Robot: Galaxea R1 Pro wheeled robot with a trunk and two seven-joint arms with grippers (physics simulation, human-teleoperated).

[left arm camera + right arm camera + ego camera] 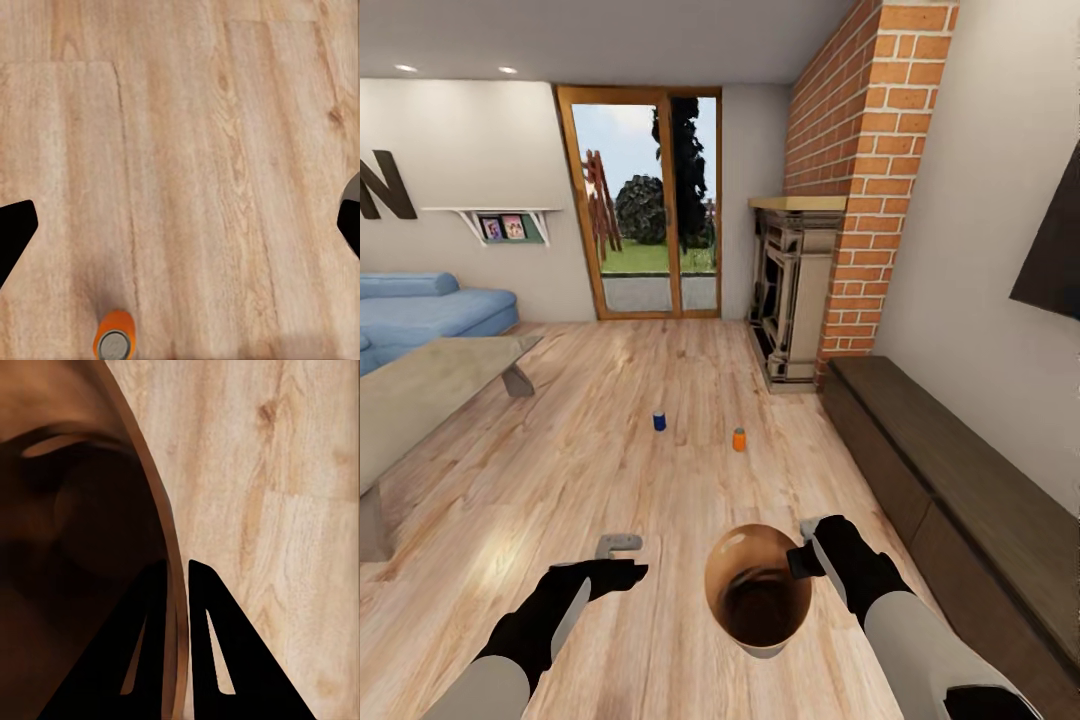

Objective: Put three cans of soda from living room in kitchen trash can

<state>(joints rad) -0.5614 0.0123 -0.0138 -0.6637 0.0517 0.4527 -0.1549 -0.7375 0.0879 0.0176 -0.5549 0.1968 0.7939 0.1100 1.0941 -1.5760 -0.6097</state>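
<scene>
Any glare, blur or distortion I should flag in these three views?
Head view: sharp, wide-angle stretch at the edges, a glossy highlight inside the tash can, soft sheen on the floor. Left wrist view: floor slightly soft, a faint shadow around the orange can. Right wrist view: very dark bin interior, right pincer fingers in black silhouette.

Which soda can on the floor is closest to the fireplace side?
The orange can; the dark blue can stands further toward the sofa side.

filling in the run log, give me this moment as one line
place: living room | right end effector: shut on trash can rim | left end effector: open, empty | blue can, orange can: upright on floor ahead | another orange can under left end effector
</scene>
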